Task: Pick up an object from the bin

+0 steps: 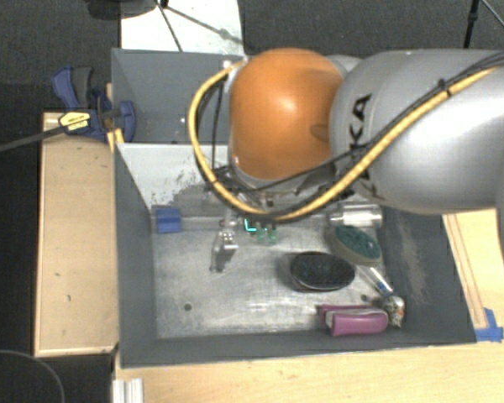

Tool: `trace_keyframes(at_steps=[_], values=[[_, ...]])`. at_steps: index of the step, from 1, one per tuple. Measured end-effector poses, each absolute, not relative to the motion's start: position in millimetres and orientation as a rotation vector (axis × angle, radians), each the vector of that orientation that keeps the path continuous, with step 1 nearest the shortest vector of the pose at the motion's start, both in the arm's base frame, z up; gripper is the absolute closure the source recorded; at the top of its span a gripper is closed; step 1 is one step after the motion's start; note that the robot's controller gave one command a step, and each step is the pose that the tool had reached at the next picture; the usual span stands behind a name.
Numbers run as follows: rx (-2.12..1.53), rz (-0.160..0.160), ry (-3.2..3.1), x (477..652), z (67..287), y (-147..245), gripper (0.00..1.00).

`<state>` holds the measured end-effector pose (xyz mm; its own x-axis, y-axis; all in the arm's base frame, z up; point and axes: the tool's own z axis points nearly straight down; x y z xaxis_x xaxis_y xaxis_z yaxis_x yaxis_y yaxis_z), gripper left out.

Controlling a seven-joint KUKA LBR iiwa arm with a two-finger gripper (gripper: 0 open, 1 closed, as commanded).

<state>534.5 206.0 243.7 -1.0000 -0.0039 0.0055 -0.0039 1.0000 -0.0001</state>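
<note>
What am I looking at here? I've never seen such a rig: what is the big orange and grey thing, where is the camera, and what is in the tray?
This is one picture, taken by a camera above the bin and looking down slightly from one side. The big grey body is a robot arm reaching in from the right, with an orange cover and a yellow cable on its wrist. Its claw hangs below the cover, over bare floor left of the bin's middle. It is largely hidden, so I cannot tell whether it grips anything.

The grey metal bin holds a few loose things:
- a small blue block at the left
- a black round disc near the middle
- a teal round thing right of the disc
- a silver cylinder behind the teal thing
- a purple flat thing by the near wall

The job is to pick one of them up.
</note>
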Motion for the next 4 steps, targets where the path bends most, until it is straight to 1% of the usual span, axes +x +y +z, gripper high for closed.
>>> trace_keyframes(at_steps=[1, 2, 3, 4], values=[[0.591, 0.002, -3.082, 555.5, 130.0, 97.8, 0.0], [0.858, 0.001, -3.019, 566.1, 104.4, 50.1, 0.0], [1.321, -0.003, -2.844, 559.5, 97.3, -20.4, 0.0], [1.43, -0.01, -2.798, 562.2, 71.7, -82.7, 0.0]])
